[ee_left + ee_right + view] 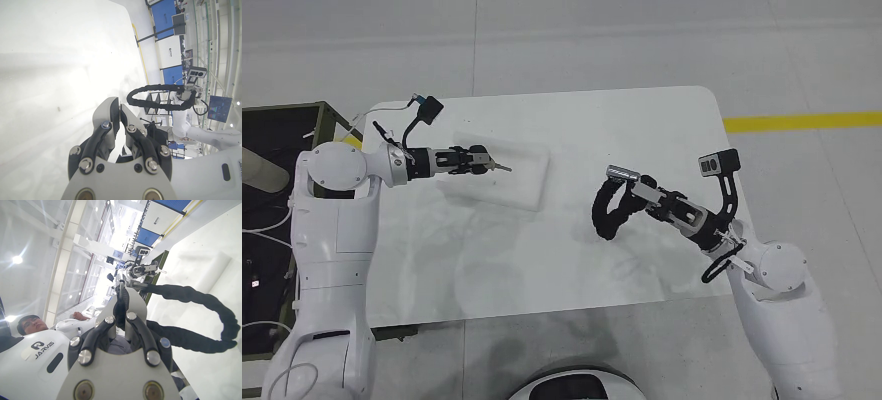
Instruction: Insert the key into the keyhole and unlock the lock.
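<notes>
Right side, nearest us: the right gripper [121, 287] has its fingers pressed tight together, pinching the lock [623, 174] at its silver metal end. The lock's black cable loop [225, 321] curves out from that end and hangs beside the gripper, above the table [642, 120]. In the top view the silver end points toward the left arm.

Left side, a little farther out: the left gripper [119, 107] is clamped on the key [501, 166]. We see it as a thin metal sliver between the dark pads [114, 111], and from above its tip sticks out past the fingertips toward the lock. Key and lock are well apart, and the key is not in the keyhole.

In the top view the key sits over a white pad [527, 185] lying on the table.

Beyond the table's right edge we note a yellow line [802, 122] on the floor.
</notes>
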Robot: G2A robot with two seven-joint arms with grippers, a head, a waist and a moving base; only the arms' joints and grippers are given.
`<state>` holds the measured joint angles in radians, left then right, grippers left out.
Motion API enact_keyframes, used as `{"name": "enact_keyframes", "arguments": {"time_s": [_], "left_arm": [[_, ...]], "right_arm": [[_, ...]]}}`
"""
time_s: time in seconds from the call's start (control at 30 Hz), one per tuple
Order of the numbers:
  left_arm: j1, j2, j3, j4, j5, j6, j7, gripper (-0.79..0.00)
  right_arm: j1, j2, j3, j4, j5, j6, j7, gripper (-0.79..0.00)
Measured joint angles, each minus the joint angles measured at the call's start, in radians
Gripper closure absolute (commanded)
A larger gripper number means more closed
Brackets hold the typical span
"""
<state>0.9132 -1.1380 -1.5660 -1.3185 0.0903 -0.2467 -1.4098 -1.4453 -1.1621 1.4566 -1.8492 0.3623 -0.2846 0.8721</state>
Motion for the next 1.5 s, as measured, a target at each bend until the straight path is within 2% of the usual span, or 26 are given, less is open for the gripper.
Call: {"name": "enact_keyframes", "arguments": {"time_s": [0.03, 0.17, 0.27, 0.37, 0.53, 0.83, 1.0, 1.13, 1.27, 1.5], "left_arm": [[0.013, -0.003, 0.001, -0.015, -0.013, -0.002, 0.013, 0.000], [0.140, -0.028, 0.047, -0.114, -0.220, 0.031, 0.209, 0.000], [0.167, -0.039, 0.090, -0.135, -0.323, 0.030, 0.281, 0.000], [0.186, -0.049, 0.137, -0.156, -0.349, 0.019, 0.313, 0.000], [0.198, -0.059, 0.196, -0.198, -0.325, -0.030, 0.333, 0.000], [0.206, -0.061, 0.201, -0.207, -0.336, -0.049, 0.338, 0.000], [0.258, -0.059, 0.193, -0.278, -0.377, 0.004, 0.322, 0.000], [0.253, -0.055, 0.176, -0.278, -0.433, 0.066, 0.276, 0.000], [0.246, -0.053, 0.182, -0.279, -0.399, 0.107, 0.267, 0.000], [0.239, -0.054, 0.198, -0.284, -0.397, 0.118, 0.264, 0.000]], "right_arm": [[-0.001, 0.000, 0.001, 0.000, 0.000, 0.000, -0.001, 0.000], [-0.066, 0.005, 0.023, -0.015, -0.112, -0.051, -0.058, 0.000], [-0.056, 0.005, -0.004, 0.000, -0.158, -0.064, -0.067, 0.000], [-0.030, 0.003, -0.029, 0.022, -0.177, -0.071, -0.066, 0.000], [0.002, 0.004, -0.048, 0.038, -0.244, -0.079, -0.085, 0.000], [0.006, 0.004, -0.057, 0.038, -0.276, -0.081, -0.096, 0.000], [-0.043, 0.008, -0.045, -0.010, -0.264, -0.081, -0.097, 0.000], [-0.042, 0.011, -0.039, -0.010, -0.248, -0.086, -0.077, 0.000], [-0.043, 0.012, -0.052, -0.012, -0.246, -0.104, -0.070, 0.000], [-0.041, 0.013, -0.066, -0.008, -0.258, -0.115, -0.076, 0.000]]}}
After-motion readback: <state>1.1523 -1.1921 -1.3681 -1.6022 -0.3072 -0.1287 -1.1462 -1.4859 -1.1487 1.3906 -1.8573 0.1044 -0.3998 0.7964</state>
